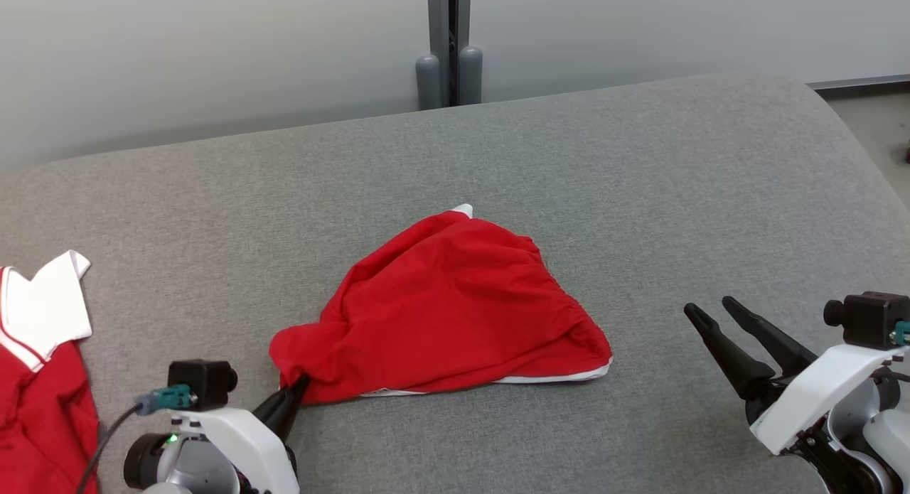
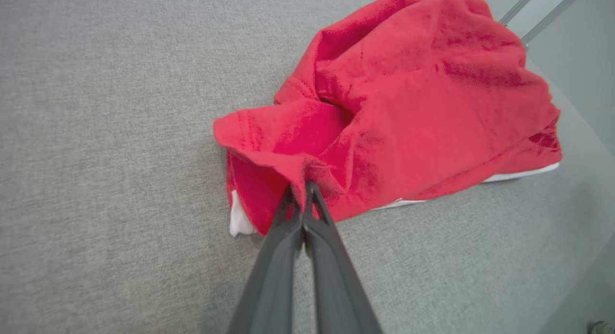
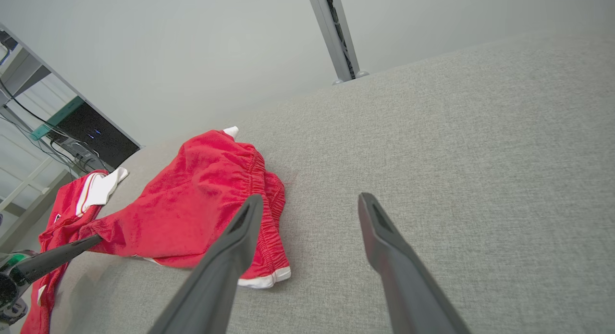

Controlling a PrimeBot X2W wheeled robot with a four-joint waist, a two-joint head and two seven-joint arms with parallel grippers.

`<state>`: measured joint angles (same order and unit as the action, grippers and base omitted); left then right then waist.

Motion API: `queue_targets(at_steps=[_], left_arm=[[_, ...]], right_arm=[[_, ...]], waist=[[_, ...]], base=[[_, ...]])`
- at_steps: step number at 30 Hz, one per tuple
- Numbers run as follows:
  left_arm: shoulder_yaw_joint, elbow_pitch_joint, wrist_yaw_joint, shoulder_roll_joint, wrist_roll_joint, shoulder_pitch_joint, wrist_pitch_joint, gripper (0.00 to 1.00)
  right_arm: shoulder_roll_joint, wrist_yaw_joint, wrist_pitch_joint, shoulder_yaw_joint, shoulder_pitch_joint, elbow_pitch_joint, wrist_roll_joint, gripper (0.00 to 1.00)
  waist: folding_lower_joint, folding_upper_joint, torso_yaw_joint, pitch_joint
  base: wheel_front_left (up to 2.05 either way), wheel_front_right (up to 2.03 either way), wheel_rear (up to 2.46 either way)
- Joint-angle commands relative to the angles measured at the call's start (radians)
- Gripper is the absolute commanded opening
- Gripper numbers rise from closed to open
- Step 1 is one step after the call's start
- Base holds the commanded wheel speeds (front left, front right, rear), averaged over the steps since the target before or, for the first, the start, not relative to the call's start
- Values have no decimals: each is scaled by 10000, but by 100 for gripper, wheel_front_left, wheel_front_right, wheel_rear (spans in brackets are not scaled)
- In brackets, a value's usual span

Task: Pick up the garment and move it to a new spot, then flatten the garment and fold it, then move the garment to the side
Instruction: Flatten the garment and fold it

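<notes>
A gray cloth-covered table [image 1: 569,160] spreads across the head view, its far corner rounded at 2 o'clock. A red jersey [image 1: 35,401] with a white collar [image 1: 50,302] lies on it at 8 o'clock, running off the left edge. At 12 o'clock a gray post [image 1: 449,25] rises behind the table's far edge, a round-topped cap [image 1: 428,82] on each side of its base, against a pale wall [image 1: 213,53]. Beige floor [image 1: 878,135] shows at 2 o'clock. In the right wrist view, a dark box [image 3: 96,139] with small blue lights sits at 9 o'clock beside pale shelving [image 3: 21,72] and cables.

The garment [image 1: 441,302] hides its lower layers; the head view's left edge cuts a red-and-white cloth [image 1: 43,409].
</notes>
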<state>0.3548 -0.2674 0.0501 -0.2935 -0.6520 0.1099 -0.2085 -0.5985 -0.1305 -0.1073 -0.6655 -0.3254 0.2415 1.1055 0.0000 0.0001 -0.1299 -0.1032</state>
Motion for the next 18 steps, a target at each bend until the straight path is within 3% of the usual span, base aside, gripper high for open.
queue_targets(at_steps=[1, 10, 15, 18], left_arm=[[-140, 267, -35, -92, -154, 185, -75, 0], [-1067, 605, 23, -448, -1334, 977, -844, 0], [-1634, -999, 250, -519, -2476, 2114, -1643, 0], [-1779, -2058, 335, -564, -2600, 2668, -1564, 0]], right_arm=[[70, -6, 84, 168, 161, -24, -174, 100], [536, -6, 419, 817, 349, -182, -733, 100], [906, -6, 632, 1112, 381, -217, -1061, 100], [1077, -6, 720, 1210, 353, -221, -1227, 100]], waist=[[0, -1, -61, -28], [0, -1, -418, -338], [0, -1, -790, -622], [0, -1, -973, -709]], base=[[0, 0, 0], [0, 0, 0], [0, 0, 0], [0, 0, 0]])
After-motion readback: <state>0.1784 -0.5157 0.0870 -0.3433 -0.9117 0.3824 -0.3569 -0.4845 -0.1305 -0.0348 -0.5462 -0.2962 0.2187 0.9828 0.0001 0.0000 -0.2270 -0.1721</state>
